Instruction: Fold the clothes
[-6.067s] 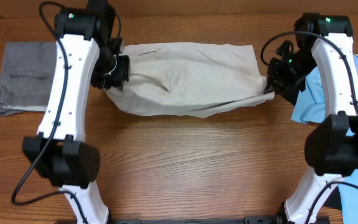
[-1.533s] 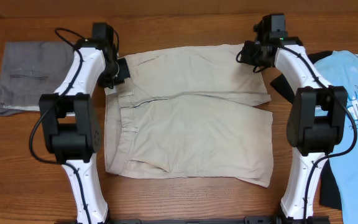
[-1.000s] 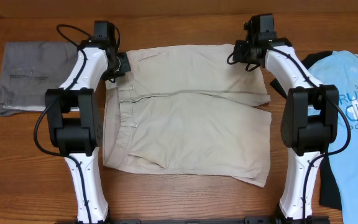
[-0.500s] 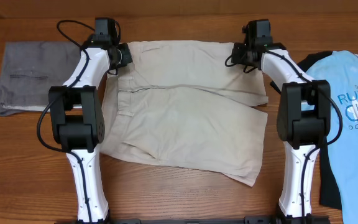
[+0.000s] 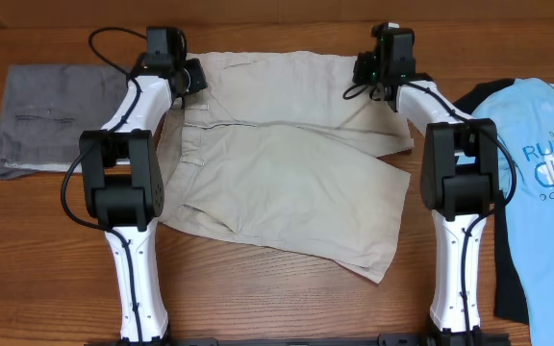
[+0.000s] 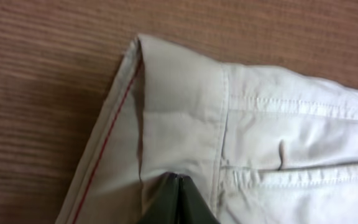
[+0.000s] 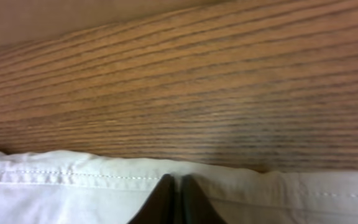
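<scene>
Should either pincer pull away with cloth still caught, the trousers (image 5: 287, 183) would likely drag askew.
Overhead: trousers spread toward the worktop's (image 5: 277, 308) far edge; left pincer (image 5: 192, 79) at the waistband corner, right pincer (image 5: 368, 72) at the far hem.
Left wrist: tips closed, nipping waistband cloth.
Right wrist: tips narrow, pinching the hem.

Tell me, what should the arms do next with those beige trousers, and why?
Probably let go and lift clear: the trousers lie spread out on the table, with the left gripper pinching the waistband corner and the right gripper at the far hem.
</scene>
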Controlling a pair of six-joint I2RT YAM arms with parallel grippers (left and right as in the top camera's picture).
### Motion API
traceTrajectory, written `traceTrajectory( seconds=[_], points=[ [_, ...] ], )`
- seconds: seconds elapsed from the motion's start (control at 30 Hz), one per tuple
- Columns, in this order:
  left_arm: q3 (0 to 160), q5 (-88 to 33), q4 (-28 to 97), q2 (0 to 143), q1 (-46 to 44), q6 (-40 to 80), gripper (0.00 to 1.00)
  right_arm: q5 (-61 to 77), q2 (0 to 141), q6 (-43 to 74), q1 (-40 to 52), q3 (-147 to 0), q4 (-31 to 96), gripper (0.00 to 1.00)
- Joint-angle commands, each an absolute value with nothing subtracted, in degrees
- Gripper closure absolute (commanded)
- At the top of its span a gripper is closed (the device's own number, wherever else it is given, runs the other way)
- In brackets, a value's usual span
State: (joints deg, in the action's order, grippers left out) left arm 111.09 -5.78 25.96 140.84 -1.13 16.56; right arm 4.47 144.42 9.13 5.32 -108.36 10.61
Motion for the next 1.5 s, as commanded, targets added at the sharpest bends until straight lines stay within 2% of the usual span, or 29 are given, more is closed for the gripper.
traceTrajectory(
  seconds=[0.0,0.1,0.2,0.27,0.4,0.5,0.63,0.67,0.8,1.03,1.17,1.27,1.3,1.37,1.43,1.47],
  points=[
    [114.96,-5.41,33.39,143.09,-1.19,12.88,0.9,3.49,147.15,8.91,5.21,-110.41,16.43,0.84],
    [122.15,-5.32,40.53,138.65,-1.19,12.16,0.88,3.49,142.93,8.95,5.08,-114.45,23.0,0.78],
    [128.25,-5.39,48.73,133.05,-1.28,12.23,0.88,3.51,136.97,10.07,5.08,-118.08,32.16,0.62],
    [130.67,-5.58,54.39,129.19,-1.32,12.19,0.77,3.49,132.55,11.14,4.97,-120.22,40.45,0.53],
    [131.46,-5.56,67.07,121.27,-1.3,12.19,0.73,3.51,124.05,11.14,3.84,-120.97,53.28,0.37],
    [131.46,-5.56,76.36,117.32,-1.3,11.25,0.67,3.49,118.91,11.86,2.02,-120.95,61.69,0.17],
    [131.41,-7.16,86.87,115.22,-1.52,8.1,0.6,3.77,115.22,13.89,-1.85,-120.95,69.6,0.12],
    [131.41,-7.25,89.34,115.0,-1.65,7.51,0.59,4.29,114.8,13.98,-2.98,-120.95,70.83,0.01],
    [131.41,-7.22,96.82,113.93,-2.02,7.92,0.58,4.97,114.43,13.96,-7.18,-120.95,75.48,0.0],
    [118.91,-6.22,96.82,99.98,-2.07,9.87,0.56,4.97,114.45,13.93,-11.22,-120.33,79.02,0.0],
    [105.73,-4.58,95.7,89.62,-1.85,10.44,0.47,4.95,114.45,13.91,-11.49,-120.33,78.35,0.0],
    [95.13,-4.8,91.83,84.2,-1.85,8.67,0.36,4.97,114.45,13.91,-11.49,-120.33,78.35,0.0],
    [92.23,-4.97,90.13,83.18,-1.85,8.08,0.32,4.97,114.45,13.91,-11.49,-120.33,78.35,0.0],
    [83.4,-6.76,83.0,81.73,-1.85,6.52,0.17,4.97,114.45,13.91,-11.49,-120.33,78.35,0.0],
    [77.65,-7.51,76.79,82.26,-1.85,4.36,0.18,4.97,114.45,13.91,-11.49,-120.33,78.35,0.0],
    [75.13,-7.49,73.71,82.81,-1.8,3.11,0.22,4.97,114.45,13.91,-11.49,-120.33,78.35,0.0]
  ],
)
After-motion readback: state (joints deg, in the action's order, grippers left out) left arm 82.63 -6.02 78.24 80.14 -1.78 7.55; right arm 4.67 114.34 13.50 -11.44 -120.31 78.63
